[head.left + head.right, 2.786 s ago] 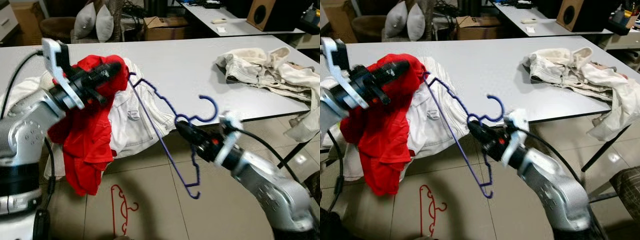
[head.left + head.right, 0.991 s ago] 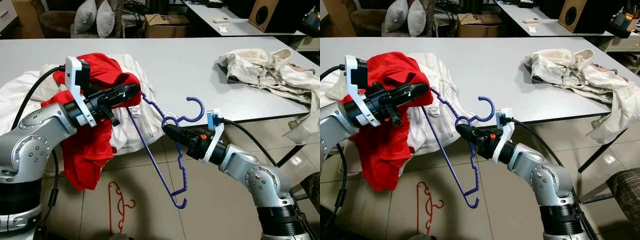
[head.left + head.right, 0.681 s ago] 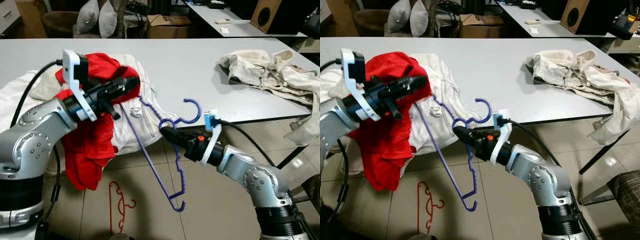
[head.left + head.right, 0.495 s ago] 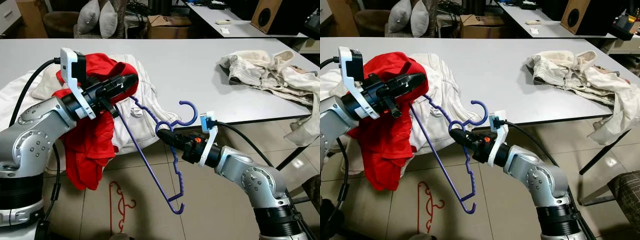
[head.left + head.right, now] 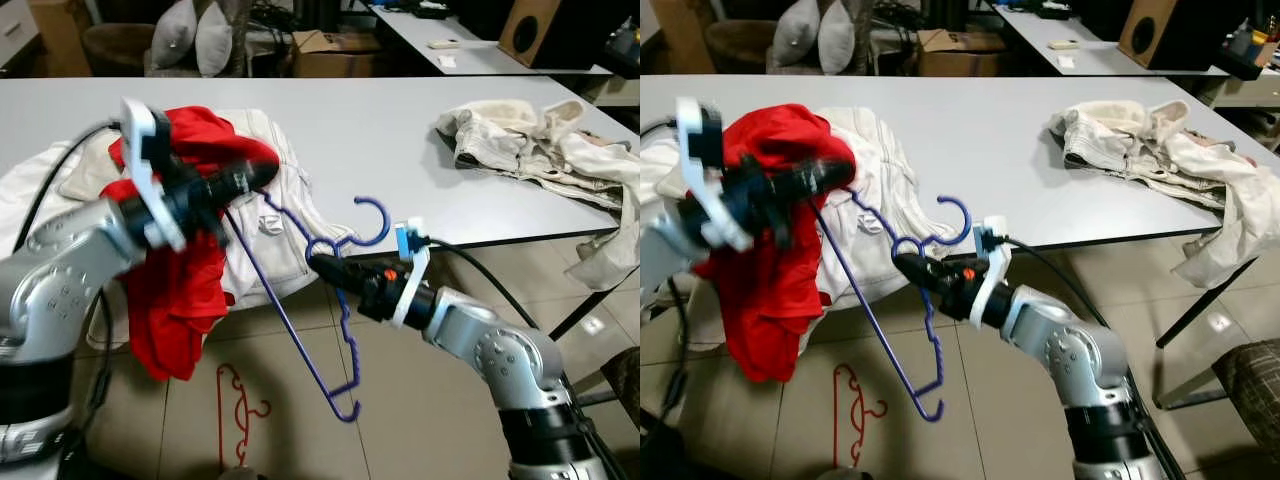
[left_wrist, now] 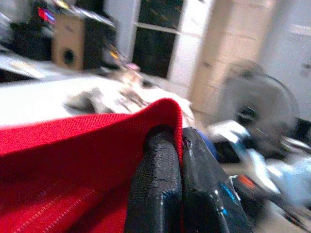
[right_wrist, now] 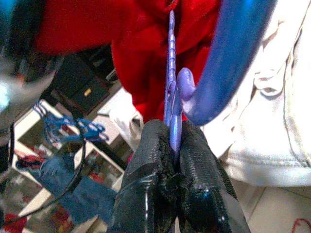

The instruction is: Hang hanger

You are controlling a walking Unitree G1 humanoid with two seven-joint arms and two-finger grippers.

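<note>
Purple hanger (image 5: 318,300) sits in your right pincer (image 5: 318,265), fingers clamped tight on its neck just under the hook, held in the air below the table (image 5: 380,130) edge, w/ its frame slanting down toward the floor. Your left pincer (image 5: 262,176) is pinched shut on the red garment (image 5: 175,290), which drapes down from it at the table's front left; hanger's upper arm reaches up to that cloth. White clothes (image 5: 285,215) lie just behind, a cream pile (image 5: 540,150) far right. Red hanger (image 5: 240,415) lies on the floor
</note>
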